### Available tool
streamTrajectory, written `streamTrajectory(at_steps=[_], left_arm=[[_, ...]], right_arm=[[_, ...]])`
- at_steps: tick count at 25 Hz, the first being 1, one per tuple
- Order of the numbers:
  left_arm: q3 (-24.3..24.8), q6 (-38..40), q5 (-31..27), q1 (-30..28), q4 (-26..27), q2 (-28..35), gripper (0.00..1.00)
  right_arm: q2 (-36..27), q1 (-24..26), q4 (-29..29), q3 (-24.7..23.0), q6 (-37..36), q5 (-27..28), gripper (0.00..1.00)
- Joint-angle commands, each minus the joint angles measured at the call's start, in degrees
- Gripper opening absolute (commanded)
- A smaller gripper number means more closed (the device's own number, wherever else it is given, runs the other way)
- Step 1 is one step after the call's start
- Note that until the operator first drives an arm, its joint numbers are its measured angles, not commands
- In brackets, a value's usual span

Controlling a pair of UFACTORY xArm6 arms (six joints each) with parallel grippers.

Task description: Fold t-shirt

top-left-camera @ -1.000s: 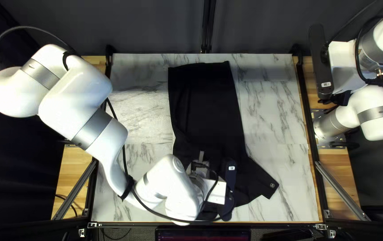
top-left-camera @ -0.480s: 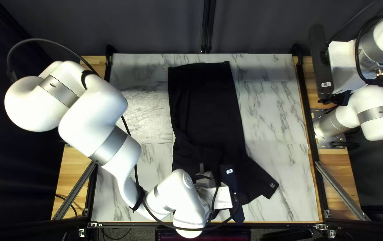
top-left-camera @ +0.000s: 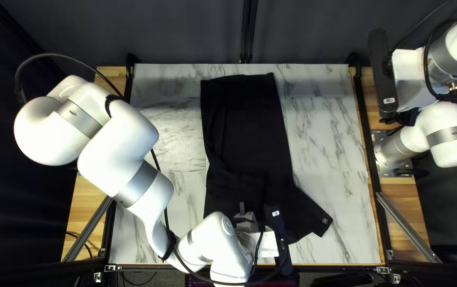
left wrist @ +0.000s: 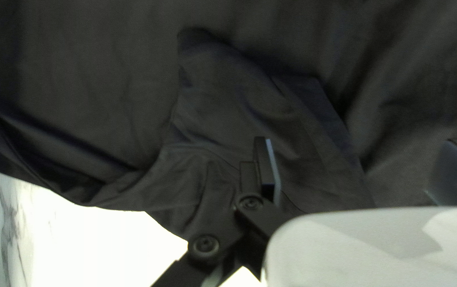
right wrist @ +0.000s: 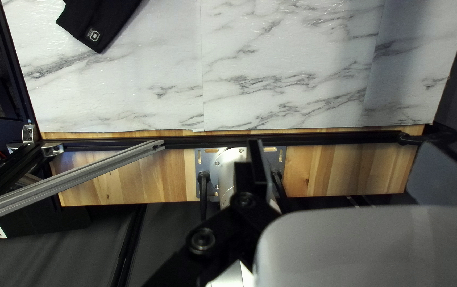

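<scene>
Two fingers well apart and gripping nothing on left gripper (left wrist: 360, 159), over near part of table (top-left-camera: 329, 133). At near part of table also: gathered fold (left wrist: 218, 95) of black t-shirt (top-left-camera: 247, 133), probably a sleeve turned inward. Treat as light, limp cloth, prone to wrinkling or dragging. Toward right side of table: outspread sleeve (top-left-camera: 311, 210), best pinched at cuff. Outside right edge of table: right gripper (right wrist: 348, 159), open, holding nothing. Across middle of table, almost to far edge: shirt body, fairly flat. For lengthwise fold, take far hem by both corners.
</scene>
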State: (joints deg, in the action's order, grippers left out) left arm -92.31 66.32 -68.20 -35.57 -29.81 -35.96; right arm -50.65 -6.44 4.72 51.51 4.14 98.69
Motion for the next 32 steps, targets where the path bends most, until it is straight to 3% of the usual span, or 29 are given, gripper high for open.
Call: streamTrajectory(at_steps=[1,3,5,7,16,24,32], left_arm=[[2.73,3.8,0.87,0.55,2.2,1.11,0.97],[2.57,3.89,1.26,0.64,3.66,1.07,0.7],[1.63,2.42,1.75,0.83,5.43,0.31,0.2],[0.27,0.36,1.93,1.07,7.27,-0.7,0.0],[1.18,-3.21,2.72,0.85,10.15,0.41,0.0],[4.7,0.11,-2.07,-2.36,8.78,6.08,0.0],[1.35,2.69,-5.35,-5.15,8.11,4.07,0.0]], right_arm=[[0.0,0.0,0.0,0.0,0.0,0.0,1.0],[0.0,0.0,0.0,0.0,0.0,0.0,1.0],[0.0,0.0,0.0,0.0,0.0,0.0,1.0],[0.0,0.0,0.0,0.0,0.0,0.0,1.0],[0.0,0.0,0.0,0.0,0.0,0.0,1.0],[0.0,0.0,0.0,0.0,0.0,0.0,1.0],[0.0,0.0,0.0,0.0,0.0,0.0,1.0]])
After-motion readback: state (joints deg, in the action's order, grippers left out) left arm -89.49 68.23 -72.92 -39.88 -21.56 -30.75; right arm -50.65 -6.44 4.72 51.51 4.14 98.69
